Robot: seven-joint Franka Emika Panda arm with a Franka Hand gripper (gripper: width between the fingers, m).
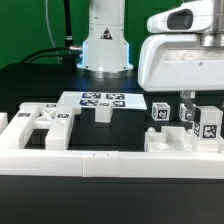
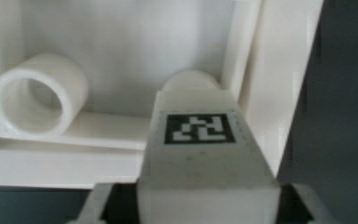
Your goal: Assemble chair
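Note:
In the wrist view my gripper (image 2: 202,203) is shut on a white chair bar (image 2: 197,150) with a square marker tag (image 2: 201,128) on its face. One finger (image 2: 115,203) presses each side of the bar. Behind the bar stands a white chair part with a round ring-shaped opening (image 2: 43,93) and upright white walls. In the exterior view the gripper (image 1: 187,108) hangs low at the right, among white tagged parts (image 1: 207,123) and a small tagged cube (image 1: 160,112). A cut-out chair panel (image 1: 40,122) lies at the left.
The marker board (image 1: 100,99) lies flat at mid-table before the robot base (image 1: 105,50). A small white block (image 1: 103,116) stands just in front of it. The long low white border wall (image 1: 100,162) runs along the front. The table is black.

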